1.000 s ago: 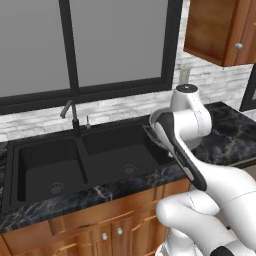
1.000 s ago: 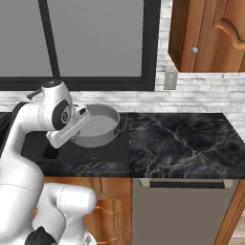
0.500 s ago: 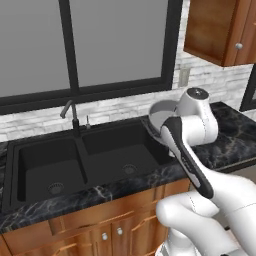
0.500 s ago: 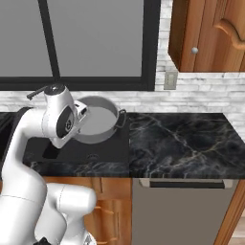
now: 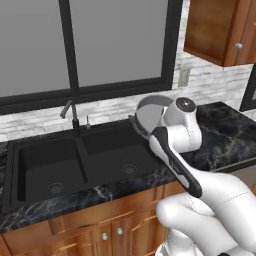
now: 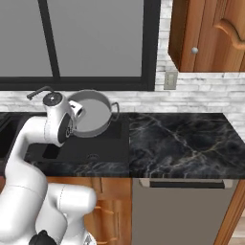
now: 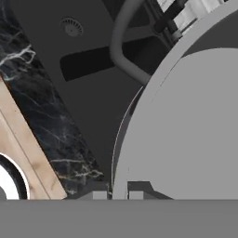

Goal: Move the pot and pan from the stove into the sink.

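My gripper [image 7: 120, 194] is shut on the rim of the grey pot [image 5: 151, 112], which I hold tilted on its side above the right basin of the black sink [image 5: 30, 172]. In the right base view the pot [image 6: 94, 115] faces the camera with its open side, and one loop handle [image 6: 115, 110] points right. The hand view looks along the pot's wall [image 7: 186, 125]; a loop handle [image 7: 120, 49] curves over the dark basin, whose drain [image 7: 72, 27] lies below. The pan and the stove are out of view.
A thin grey faucet [image 5: 70, 113] rises behind the divider between the basins. Black marble counter [image 6: 182, 141] runs to the right of the sink, under a wooden wall cabinet [image 6: 210, 36]. A window with a dark frame [image 5: 70, 45] backs the sink.
The hand has rolled and the pot has tipped further onto its side and risen a little over the right basin. The grip has stayed shut and the base has not moved.
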You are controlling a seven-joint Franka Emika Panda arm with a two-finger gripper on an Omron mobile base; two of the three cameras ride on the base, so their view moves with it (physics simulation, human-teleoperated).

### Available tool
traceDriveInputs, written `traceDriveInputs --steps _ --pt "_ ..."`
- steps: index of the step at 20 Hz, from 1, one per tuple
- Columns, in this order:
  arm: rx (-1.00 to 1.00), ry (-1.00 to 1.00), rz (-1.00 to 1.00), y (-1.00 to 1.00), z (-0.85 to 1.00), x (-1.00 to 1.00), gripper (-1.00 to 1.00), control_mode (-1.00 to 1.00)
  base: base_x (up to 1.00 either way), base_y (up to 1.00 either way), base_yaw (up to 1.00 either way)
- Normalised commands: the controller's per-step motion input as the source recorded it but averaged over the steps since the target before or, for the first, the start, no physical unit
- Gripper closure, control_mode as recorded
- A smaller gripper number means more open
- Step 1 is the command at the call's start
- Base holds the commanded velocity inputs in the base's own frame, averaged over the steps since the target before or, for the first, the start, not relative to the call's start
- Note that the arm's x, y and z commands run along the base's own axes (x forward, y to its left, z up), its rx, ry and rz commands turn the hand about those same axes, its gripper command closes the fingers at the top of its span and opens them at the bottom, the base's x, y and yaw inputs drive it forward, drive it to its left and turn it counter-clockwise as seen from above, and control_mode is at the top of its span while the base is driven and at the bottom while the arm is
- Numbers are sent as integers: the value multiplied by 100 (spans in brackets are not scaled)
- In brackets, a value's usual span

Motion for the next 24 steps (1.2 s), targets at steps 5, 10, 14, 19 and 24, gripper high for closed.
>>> traceDriveInputs --steps 5,10,14,19,24 --pt "0 -7 1 10 -5 10 100 -100 0 0 0" --pt "0 0 3 13 -20 -1 100 -100 0 0 0" --pt "0 0 7 24 -27 11 100 -100 0 0 0" --pt "0 0 7 31 -26 31 100 -100 0 0 0" --pt "0 1 6 36 -28 46 100 -100 0 0 0"
